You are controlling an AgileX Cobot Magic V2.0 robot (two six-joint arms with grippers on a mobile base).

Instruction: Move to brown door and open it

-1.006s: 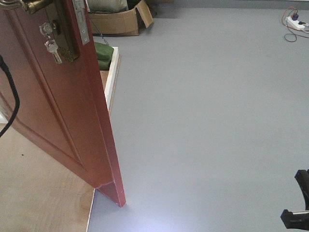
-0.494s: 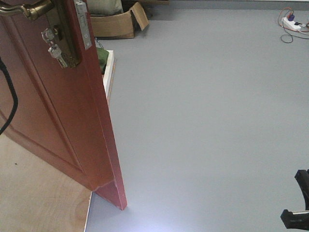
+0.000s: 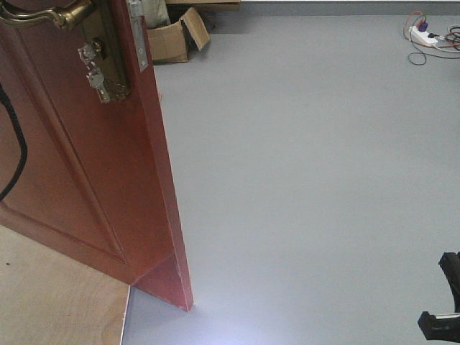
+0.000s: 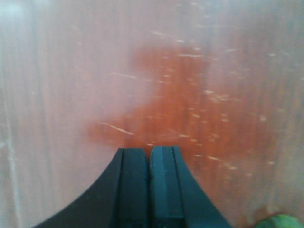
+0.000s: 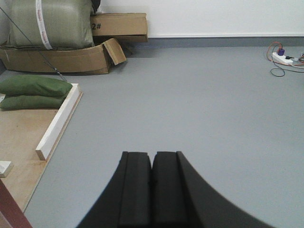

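front: brown door (image 3: 86,180) ajar | left hand (image 4: 150,156) closed, facing door | right hand (image 5: 152,159) closed, sees sandbags (image 5: 33,88)

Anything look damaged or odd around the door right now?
Yes: the brown door has pale scratches scattered over its face, right ahead of the left gripper. Also, a power strip with loose cables lies on the floor, far right.

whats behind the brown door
Past the brown door, an open cardboard box shows on the grey floor. The door covers whatever else lies behind it.
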